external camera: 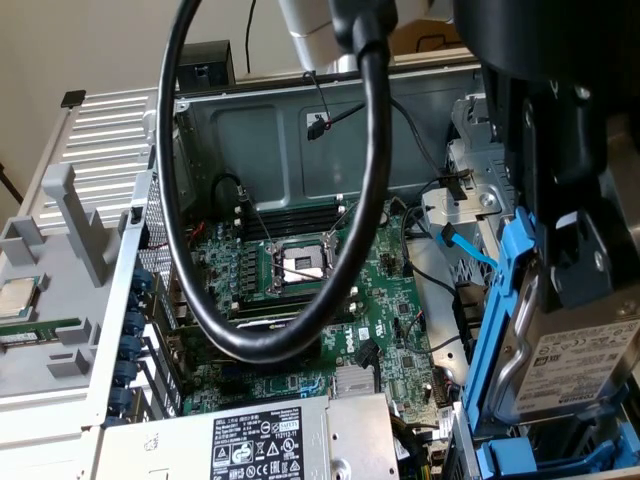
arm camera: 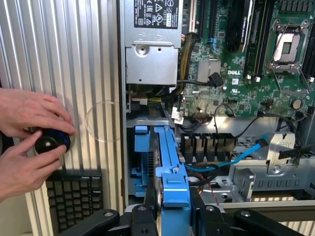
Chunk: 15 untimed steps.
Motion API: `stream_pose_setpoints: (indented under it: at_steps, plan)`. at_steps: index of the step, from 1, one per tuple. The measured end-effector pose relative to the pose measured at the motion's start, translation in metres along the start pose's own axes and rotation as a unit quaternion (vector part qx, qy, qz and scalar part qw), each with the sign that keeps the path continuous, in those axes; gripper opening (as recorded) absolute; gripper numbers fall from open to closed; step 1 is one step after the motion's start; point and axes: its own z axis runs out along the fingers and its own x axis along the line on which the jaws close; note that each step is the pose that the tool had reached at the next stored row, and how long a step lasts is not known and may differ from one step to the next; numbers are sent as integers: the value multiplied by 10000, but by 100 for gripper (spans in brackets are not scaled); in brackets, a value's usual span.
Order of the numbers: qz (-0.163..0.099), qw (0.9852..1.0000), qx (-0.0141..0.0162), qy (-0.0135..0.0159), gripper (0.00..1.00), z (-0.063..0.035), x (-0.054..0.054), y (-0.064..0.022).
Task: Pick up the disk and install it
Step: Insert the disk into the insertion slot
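Well to the exterior view's left of the board (external camera: 300,290), a chip (external camera: 15,297) lies on a grey fixture (external camera: 60,330). A black cable loop (external camera: 270,335) hangs before the board, across its socket (external camera: 297,262). In front of the board, the power supply (external camera: 350,430) bears a black label (external camera: 255,455), its print too small to read. "DELL" shows on the board. Right of the board, the gripper (arm camera: 172,199) is clamped on the disk (external camera: 565,350). The disk stands on edge beside the metal bay (external camera: 475,185), with wires crowding the gap to the board. Its white label is unreadable.
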Motion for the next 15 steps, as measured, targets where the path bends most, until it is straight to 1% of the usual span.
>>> stream_pose_setpoints:
  at_steps: [3,15]
  plan:
    - [14,10000,2,-3,36,1,-1,0]
    - [55,10000,5,7,36,1,-4,1]
